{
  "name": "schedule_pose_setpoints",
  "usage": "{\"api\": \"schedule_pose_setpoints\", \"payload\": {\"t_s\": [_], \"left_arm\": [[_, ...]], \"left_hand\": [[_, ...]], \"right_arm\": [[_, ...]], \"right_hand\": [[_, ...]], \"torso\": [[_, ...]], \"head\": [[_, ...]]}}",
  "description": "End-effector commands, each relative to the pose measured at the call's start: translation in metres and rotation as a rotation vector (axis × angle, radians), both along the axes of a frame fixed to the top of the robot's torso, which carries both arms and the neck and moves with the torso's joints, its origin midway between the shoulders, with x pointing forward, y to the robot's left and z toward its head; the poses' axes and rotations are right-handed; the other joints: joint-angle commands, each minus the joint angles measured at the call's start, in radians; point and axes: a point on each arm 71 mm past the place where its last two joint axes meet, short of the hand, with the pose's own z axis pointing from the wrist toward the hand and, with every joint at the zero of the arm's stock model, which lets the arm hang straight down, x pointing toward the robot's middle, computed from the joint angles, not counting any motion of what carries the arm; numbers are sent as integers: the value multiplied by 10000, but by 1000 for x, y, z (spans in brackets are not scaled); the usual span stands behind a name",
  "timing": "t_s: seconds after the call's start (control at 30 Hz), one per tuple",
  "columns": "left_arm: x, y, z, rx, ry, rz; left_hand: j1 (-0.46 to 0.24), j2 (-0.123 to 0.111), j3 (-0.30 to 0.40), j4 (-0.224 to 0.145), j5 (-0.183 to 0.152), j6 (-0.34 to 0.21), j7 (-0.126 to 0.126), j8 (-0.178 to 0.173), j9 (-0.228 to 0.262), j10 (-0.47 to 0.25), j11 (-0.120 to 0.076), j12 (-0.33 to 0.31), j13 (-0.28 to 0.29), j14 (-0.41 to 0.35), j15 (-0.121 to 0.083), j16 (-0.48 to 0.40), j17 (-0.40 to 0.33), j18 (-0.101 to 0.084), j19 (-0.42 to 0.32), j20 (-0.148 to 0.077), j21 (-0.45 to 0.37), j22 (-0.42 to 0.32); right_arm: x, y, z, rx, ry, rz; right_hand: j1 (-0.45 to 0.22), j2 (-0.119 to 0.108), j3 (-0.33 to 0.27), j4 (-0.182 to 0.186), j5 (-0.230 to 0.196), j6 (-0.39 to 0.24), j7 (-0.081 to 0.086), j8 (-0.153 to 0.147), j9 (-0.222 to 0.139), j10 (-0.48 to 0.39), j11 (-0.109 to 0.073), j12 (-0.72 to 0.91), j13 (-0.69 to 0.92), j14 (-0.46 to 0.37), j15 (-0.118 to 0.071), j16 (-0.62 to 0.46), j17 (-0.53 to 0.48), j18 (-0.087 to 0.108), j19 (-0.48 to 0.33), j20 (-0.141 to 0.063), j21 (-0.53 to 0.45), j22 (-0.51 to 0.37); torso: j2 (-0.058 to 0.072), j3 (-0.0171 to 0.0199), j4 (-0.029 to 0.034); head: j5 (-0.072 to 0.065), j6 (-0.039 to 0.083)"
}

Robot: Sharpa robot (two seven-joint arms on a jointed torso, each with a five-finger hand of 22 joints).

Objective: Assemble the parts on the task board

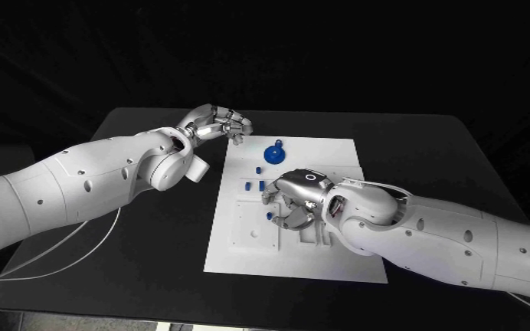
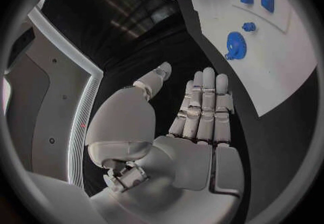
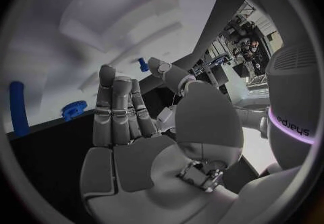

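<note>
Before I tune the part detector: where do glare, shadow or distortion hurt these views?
Head view: the task board is blown out against the black table, and the right hand shades the middle. Left wrist view: fisheye bends the board's edge; the blue round part stays crisp. Right wrist view: the board looks hazy and pale.

Right robot hand (image 1: 296, 197) crowding task board (image 1: 332, 258) centre, near edge bare
</note>
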Motion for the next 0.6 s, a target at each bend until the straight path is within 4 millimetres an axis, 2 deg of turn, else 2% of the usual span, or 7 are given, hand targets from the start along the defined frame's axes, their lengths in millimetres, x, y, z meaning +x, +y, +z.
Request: {"api": "schedule_pose_setpoints", "payload": {"t_s": [0.03,0.27,0.43,0.6], "left_arm": [[0,-1,1,-76,-29,-49],[1,0,1,-66,-25,-34],[2,1,1,-58,-24,-21],[2,1,1,-52,-23,-10]], "left_hand": [[-36,58,-4,-24,49,-73,46,67,-12,-66,13,39,12,16,45,-37,13,194,-1,60,-48,11],[-38,62,-2,-17,52,-90,50,71,-22,-68,13,39,13,29,41,-36,25,198,10,56,-49,16],[-38,63,-2,-15,53,-93,51,75,-25,-69,13,40,14,34,40,-36,30,200,14,55,-50,19],[-37,63,-1,-14,53,-94,51,78,-27,-68,12,40,15,37,38,-36,34,201,17,54,-50,21]], "right_arm": [[-1,-3,10,1045,26,-82],[4,-18,37,1946,333,-351],[10,-34,62,2491,736,-545],[18,-49,75,2157,806,-849]], "right_hand": [[-8,-60,-129,37,59,-69,-4,-26,-27,-20,-14,82,-132,11,48,101,-18,79,-28,-5,-45,196],[198,0,-201,173,140,-4,92,38,-83,500,-155,251,-384,71,-90,256,-87,79,86,-64,-3,189],[294,170,-172,228,352,244,46,189,-51,847,-253,436,-471,9,-181,288,-137,79,33,-37,-38,186],[320,359,-388,72,528,284,36,231,-51,1354,-498,921,-378,-4,-420,344,-185,79,29,-41,-21,201]], "torso": [[0,10,-5],[-3,5,-9],[2,16,-11],[1,9,-10]], "head": [[-18,38],[-81,130],[-119,175],[-144,204]]}}
